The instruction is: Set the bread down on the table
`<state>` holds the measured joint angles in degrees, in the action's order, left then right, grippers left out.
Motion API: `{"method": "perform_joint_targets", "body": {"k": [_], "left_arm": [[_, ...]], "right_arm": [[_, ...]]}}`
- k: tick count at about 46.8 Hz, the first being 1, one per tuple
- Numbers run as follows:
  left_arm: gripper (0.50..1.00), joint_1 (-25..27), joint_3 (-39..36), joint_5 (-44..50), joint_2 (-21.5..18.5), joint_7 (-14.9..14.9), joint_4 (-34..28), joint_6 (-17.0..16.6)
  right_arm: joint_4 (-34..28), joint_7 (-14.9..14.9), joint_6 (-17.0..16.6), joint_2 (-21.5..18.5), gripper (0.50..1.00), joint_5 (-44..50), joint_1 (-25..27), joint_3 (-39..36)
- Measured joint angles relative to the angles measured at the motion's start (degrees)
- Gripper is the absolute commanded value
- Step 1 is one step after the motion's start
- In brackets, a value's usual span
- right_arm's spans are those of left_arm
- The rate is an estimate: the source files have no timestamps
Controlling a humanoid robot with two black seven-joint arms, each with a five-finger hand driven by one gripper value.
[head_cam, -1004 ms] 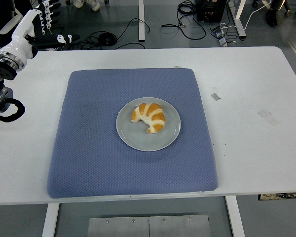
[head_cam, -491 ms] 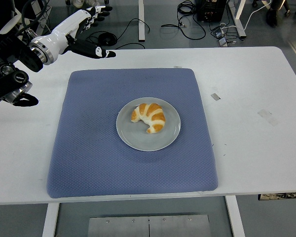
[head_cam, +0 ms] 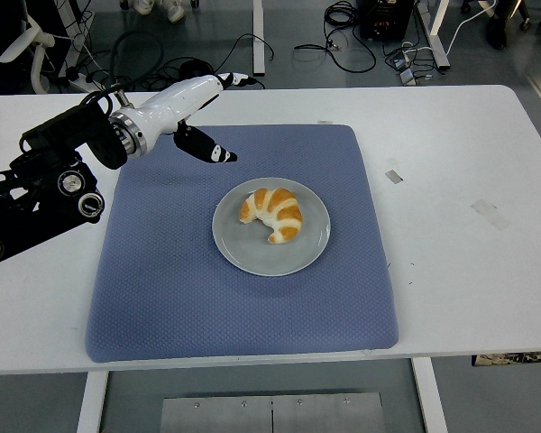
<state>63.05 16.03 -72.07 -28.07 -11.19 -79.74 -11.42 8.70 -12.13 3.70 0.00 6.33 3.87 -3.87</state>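
We take the grey plate (head_cam: 252,253) as our landmark: it sits near the middle of a blue quilted mat (head_cam: 162,289), which lies on the white table (head_cam: 469,271). The bread (head_cam: 272,213), a golden croissant with pale stripes, lies on the plate, curled with its open side toward the near left, and covers the plate's upper middle while bare rim shows all around it. Nothing touches the bread. Our left hand (head_cam: 198,104) hangs above the mat's far left corner, up and to the left of the plate, well apart from the bread. Its white palm shell faces up and points mainly to the right and slightly toward the table's far edge, the fingers (head_cam: 238,79) stretched out together beyond the mat, and the dark thumb (head_cam: 209,150) sticks out toward the plate, its tip the part of the hand nearest the bread yet still short of the plate's rim. The hand is spread and holds nothing. The black forearm (head_cam: 45,180) runs back from the wrist to the left of the plate, over the bare table beside the mat. To the right of the plate, off the mat, we see two small pieces of tape (head_cam: 394,176) on the table.
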Motion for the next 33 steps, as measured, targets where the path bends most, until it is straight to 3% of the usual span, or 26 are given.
{"method": "perform_joint_targets", "body": {"k": [33], "left_arm": [[0.933,-0.02,-6.78,-6.65,4.51,-0.86,-0.77,-0.36]], "right_arm": [[0.0,-0.01,0.0,0.0,1.0,0.0,0.0,0.0]]}}
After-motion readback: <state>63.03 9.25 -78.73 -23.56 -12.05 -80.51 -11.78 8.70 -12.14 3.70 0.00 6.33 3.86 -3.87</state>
